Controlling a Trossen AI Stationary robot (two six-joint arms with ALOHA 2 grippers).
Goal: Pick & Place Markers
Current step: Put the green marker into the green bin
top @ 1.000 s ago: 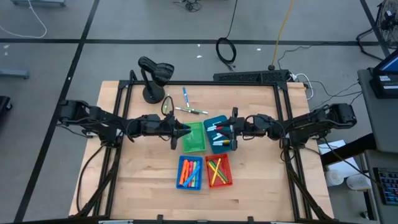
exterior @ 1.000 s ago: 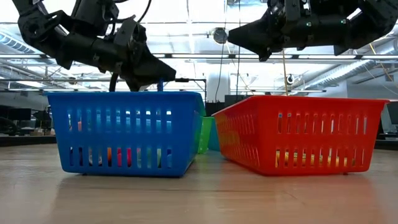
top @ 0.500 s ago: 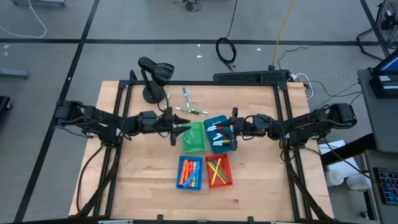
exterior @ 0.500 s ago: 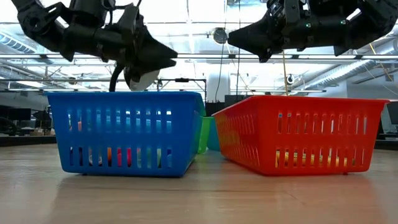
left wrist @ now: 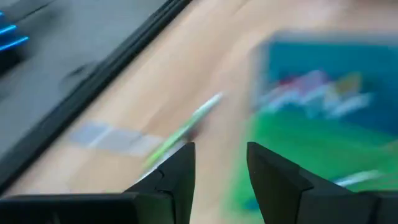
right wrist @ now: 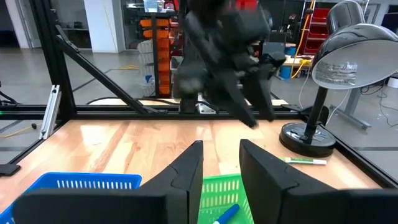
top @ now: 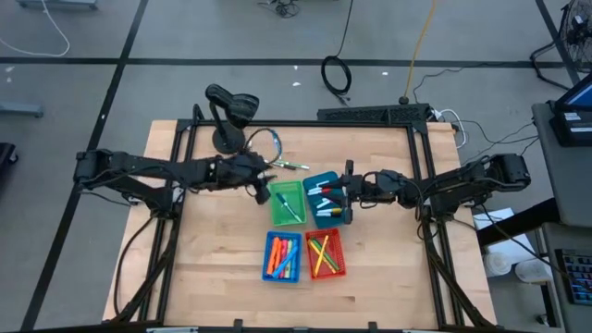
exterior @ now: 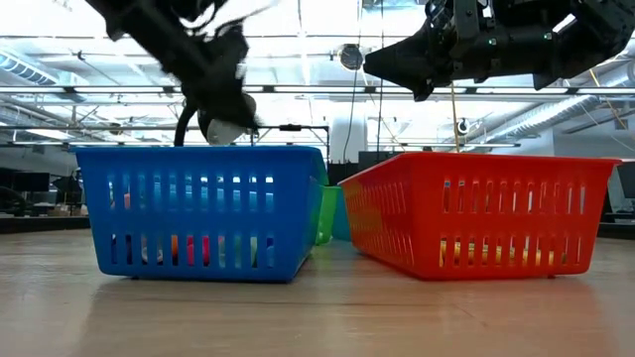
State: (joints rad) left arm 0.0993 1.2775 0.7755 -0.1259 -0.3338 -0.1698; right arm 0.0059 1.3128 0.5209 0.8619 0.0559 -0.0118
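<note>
My left gripper [top: 263, 190] [left wrist: 221, 165] hangs open and holding nothing over the table, just left of the green bin [top: 287, 204]. A blue marker [top: 292, 210] lies in that bin. My right gripper [top: 344, 191] [right wrist: 221, 165] is open, points level and holds nothing; it hangs over the teal bin [top: 324, 200], which holds several markers. On the wood behind the bins lie a green-and-white marker [top: 287, 165] [left wrist: 183, 130] and a blue one [top: 276, 141]. The blue bin [top: 282, 256] and the red bin [top: 326, 254] near the front edge hold orange, yellow and other markers.
A black desk lamp [top: 229, 111] stands at the far left of the table, its round base [right wrist: 305, 138] close to the loose markers. A black frame [top: 305, 123] runs around the table's edges. Bare wood lies to the left and right of the bins.
My left gripper has risen, tipped up toward level and drawn back from over the green bin toward the table's left and far side. The blue marker that showed under its fingers a second ago now lies in the green bin. My right arm has kept still.
</note>
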